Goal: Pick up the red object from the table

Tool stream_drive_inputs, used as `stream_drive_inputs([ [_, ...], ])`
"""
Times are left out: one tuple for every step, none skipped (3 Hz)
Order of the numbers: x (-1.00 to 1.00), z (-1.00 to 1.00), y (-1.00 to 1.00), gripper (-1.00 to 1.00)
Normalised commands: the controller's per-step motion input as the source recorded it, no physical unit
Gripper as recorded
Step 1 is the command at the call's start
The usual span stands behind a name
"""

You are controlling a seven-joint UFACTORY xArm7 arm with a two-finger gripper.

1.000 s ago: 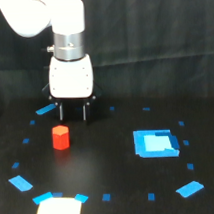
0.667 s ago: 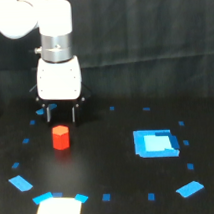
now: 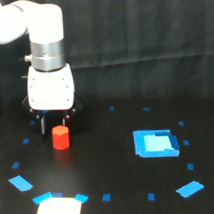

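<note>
On the black table point(image 3: 112, 160), the spread gripper point(image 3: 54, 128) hangs behind the red object point(image 3: 60, 137).

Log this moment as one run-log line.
phase: approach | hand: open, fingers behind red block, no contact visible | block: upright on table | blue rectangle: off to exterior view's right

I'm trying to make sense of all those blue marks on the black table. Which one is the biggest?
The bright blue rectangle on the exterior view's right. It is far larger than the small blue tape marks scattered around it, and has a paler centre.
</note>
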Motion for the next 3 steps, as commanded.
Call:
stream_drive_inputs([
  [1.0, -1.0, -1.0, -0.82],
  [1.0, -1.0, -1.0, -1.0],
  [0.91, 1.0, -0.28, -1.0],
])
